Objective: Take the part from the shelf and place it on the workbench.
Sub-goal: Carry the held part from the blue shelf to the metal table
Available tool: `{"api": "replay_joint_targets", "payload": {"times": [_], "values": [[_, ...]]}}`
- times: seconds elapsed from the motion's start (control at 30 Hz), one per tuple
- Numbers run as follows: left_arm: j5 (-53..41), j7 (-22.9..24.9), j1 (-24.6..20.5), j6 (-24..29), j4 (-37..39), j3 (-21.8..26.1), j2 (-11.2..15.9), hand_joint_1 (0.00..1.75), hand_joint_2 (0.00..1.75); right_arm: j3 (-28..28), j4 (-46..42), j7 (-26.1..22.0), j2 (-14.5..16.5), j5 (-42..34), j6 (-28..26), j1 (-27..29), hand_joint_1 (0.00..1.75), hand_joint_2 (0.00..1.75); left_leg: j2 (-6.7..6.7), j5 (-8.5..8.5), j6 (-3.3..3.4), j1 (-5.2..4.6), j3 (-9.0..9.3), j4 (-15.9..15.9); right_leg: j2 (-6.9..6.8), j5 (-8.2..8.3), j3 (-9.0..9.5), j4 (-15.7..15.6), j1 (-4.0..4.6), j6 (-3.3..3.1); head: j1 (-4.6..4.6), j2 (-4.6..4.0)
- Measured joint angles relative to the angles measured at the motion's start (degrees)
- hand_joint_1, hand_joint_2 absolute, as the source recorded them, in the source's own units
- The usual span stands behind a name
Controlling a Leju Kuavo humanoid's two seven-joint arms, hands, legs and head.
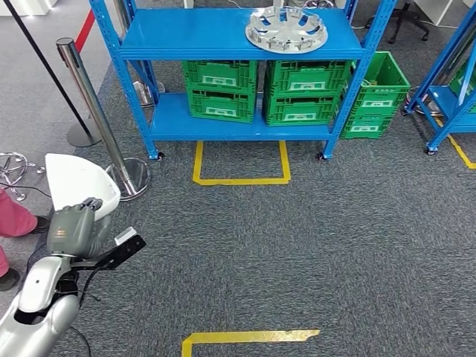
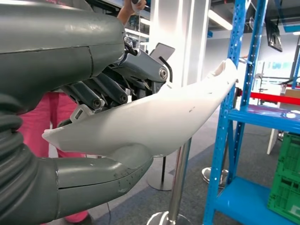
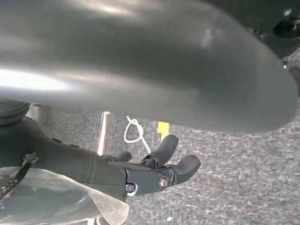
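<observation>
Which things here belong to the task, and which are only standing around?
Belongs to the task:
white part, held in the left hand
blue shelf

Only standing around:
silver wheel cover
green crates
metal post

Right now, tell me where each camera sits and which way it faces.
Head view: high on the body, looking down at carpet and the blue shelf; the left hand holds the white part.
Left wrist view: behind the left hand, facing the shelf; shares the white part.
Right wrist view: behind the right hand, facing carpet.
</observation>
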Motion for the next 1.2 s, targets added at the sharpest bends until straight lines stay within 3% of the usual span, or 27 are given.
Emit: {"api": "replay_joint_targets", "payload": {"times": [0.3,0.67,0.83,0.9,0.97,1.07,1.1,1.13,1.17,1.2], "values": [[-0.1,0.0,1.8,-0.3,-1.1,1.7,0.0,1.75,1.75,0.3,0.0,-4.5,0.0,-0.7,-1.3,0.4,0.0,0.0,0.0,0.13,-0.21,0.11,-0.11,0.0,0.02,0.0,-0.2,0.1,0.05,0.0,-0.01,0.0],[-0.3,-0.1,2.8,-0.7,-1.8,2.9,-0.2,1.75,1.75,0.2,0.0,-4.6,0.2,-2.3,-1.2,0.0,0.0,0.0,0.0,0.15,-0.2,0.0,-0.35,0.2,0.02,0.16,-0.36,0.2,-0.02,0.21,-0.02,0.0],[-0.7,-0.2,3.0,-0.8,-1.8,3.2,-0.2,1.75,1.75,0.2,0.0,-4.5,0.3,-2.3,-1.2,-0.1,0.0,0.0,-0.01,0.2,0.14,-0.12,-0.61,0.5,-0.03,0.39,-0.42,0.1,-0.14,0.58,-0.03,-0.01],[-0.8,-0.2,3.0,-0.8,-1.8,3.3,-0.2,1.75,1.75,0.2,0.0,-4.5,0.3,-2.3,-1.3,-0.1,0.0,0.0,0.19,0.49,0.56,0.01,-0.62,0.3,0.1,0.36,-0.67,0.3,-0.18,0.88,-0.04,0.0],[-0.9,-0.3,2.9,-0.9,-1.8,3.3,-0.3,1.75,1.75,0.2,0.0,-4.5,0.3,-2.3,-1.3,-0.1,0.0,0.0,0.66,0.96,1.11,0.31,-0.72,-0.1,0.32,-1.71,-1.99,2.7,-0.21,1.21,0.17,0.0],[-1.0,-0.3,3.1,-1.1,-1.8,3.3,-0.4,1.75,1.75,0.2,0.0,-4.3,0.3,-2.3,-1.4,-0.1,0.0,0.0,1.52,1.33,1.41,0.41,-1.32,-0.2,0.38,-8.16,-6.64,13.9,-0.42,1.6,0.54,-0.01],[-1.0,-0.3,3.2,-1.1,-1.8,3.3,-0.4,1.75,1.75,0.2,0.0,-4.3,0.3,-2.3,-1.4,0.0,0.0,0.0,1.89,1.41,1.36,0.39,-1.53,-0.2,0.36,-9.28,-7.64,16.8,-0.46,1.67,0.53,-0.01],[-1.0,-0.3,3.3,-1.1,-1.8,3.3,-0.5,1.75,1.75,0.2,0.0,-4.3,0.3,-2.3,-1.3,0.0,0.0,0.0,2.28,1.49,1.28,0.38,-1.69,-0.2,0.31,-9.31,-7.54,17.5,-0.49,1.71,0.54,-0.01],[-1.0,-0.3,3.3,-1.1,-1.8,3.3,-0.5,1.75,1.75,0.2,0.0,-4.2,0.3,-2.2,-1.3,0.0,0.0,0.0,2.68,1.55,1.17,0.4,-1.79,-0.1,0.12,-8.31,-6.21,15.7,-0.52,1.7,0.55,-0.01],[-1.0,-0.3,3.3,-1.1,-1.8,3.3,-0.5,1.75,1.75,0.2,0.0,-4.2,0.3,-2.2,-1.3,0.0,0.0,0.0,3.12,1.57,1.02,0.42,-1.83,0.0,-0.39,-6.64,-3.77,11.9,-0.53,1.63,0.56,-0.01]]}}
